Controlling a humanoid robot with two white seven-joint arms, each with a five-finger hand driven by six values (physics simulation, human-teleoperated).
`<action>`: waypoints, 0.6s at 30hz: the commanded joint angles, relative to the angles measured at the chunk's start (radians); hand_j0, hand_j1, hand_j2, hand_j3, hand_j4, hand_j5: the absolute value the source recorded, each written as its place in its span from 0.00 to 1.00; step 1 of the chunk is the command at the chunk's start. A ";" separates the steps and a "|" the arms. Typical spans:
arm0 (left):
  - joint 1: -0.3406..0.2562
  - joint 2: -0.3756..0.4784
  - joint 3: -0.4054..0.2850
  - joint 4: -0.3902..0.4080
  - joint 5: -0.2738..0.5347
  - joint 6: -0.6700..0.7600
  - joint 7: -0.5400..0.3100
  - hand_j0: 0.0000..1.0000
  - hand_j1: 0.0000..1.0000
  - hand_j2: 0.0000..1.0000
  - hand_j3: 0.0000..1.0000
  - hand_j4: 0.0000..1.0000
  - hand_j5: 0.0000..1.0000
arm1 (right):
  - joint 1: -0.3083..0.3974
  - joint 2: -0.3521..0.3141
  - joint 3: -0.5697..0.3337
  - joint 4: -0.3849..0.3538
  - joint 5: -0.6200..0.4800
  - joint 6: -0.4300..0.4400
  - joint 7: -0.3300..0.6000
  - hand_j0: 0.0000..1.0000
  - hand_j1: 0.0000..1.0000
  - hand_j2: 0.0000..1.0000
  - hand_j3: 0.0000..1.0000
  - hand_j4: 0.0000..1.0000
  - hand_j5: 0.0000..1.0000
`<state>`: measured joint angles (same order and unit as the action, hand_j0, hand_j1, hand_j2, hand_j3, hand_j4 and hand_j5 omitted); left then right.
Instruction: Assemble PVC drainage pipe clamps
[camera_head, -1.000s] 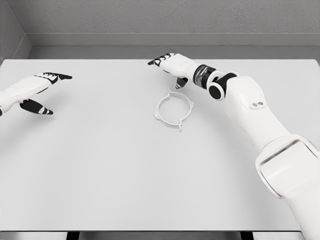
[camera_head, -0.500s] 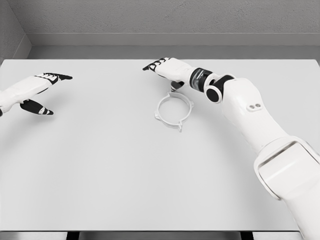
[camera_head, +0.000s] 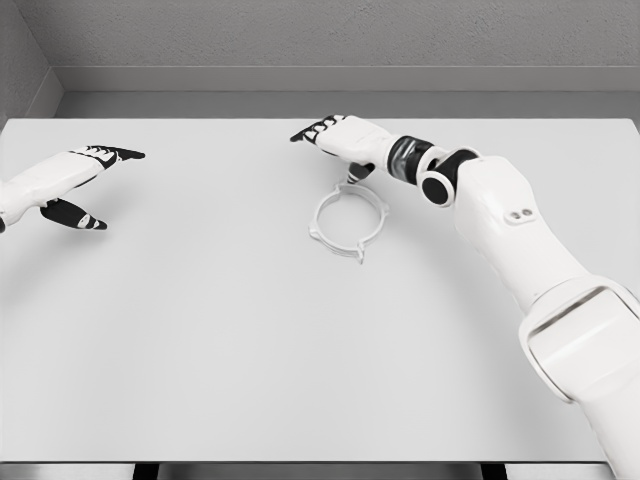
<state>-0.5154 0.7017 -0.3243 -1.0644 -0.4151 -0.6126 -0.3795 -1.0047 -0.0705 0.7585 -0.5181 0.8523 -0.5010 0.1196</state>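
Note:
A white ring-shaped pipe clamp (camera_head: 348, 218) with small tabs lies flat near the middle of the white table (camera_head: 200, 340). My right hand (camera_head: 335, 145) hovers just behind it, palm down, fingers stretched out to the left and the thumb hanging down near the ring's far rim. It holds nothing. My left hand (camera_head: 72, 180) rests open at the far left of the table, fingers extended, well away from the clamp.
A strip of grey floor separates the table's far edge from a grey wall (camera_head: 320, 40). The right arm (camera_head: 520, 250) crosses the right part of the table from the lower right corner.
The right hand slid a little left, then eased back right and slightly up; its thumb stays near the ring's far rim. Clamp and left hand have not moved.

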 joint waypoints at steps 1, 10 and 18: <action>0.000 0.001 0.001 0.000 0.007 0.002 0.001 1.00 1.00 1.00 1.00 1.00 1.00 | 0.000 -0.002 -0.004 -0.003 -0.004 -0.001 0.002 1.00 1.00 1.00 1.00 1.00 1.00; 0.000 0.001 0.001 0.001 0.006 0.002 0.001 1.00 1.00 1.00 1.00 1.00 1.00 | -0.003 0.001 0.001 -0.016 -0.004 -0.031 0.003 1.00 1.00 1.00 1.00 1.00 1.00; 0.000 0.001 0.001 0.000 0.007 0.002 0.001 1.00 1.00 1.00 1.00 1.00 1.00 | -0.002 0.000 0.002 -0.019 -0.004 -0.040 0.005 1.00 1.00 1.00 1.00 1.00 1.00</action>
<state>-0.5154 0.7020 -0.3243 -1.0634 -0.4157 -0.6126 -0.3795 -1.0063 -0.0702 0.7636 -0.5358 0.8530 -0.5401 0.1238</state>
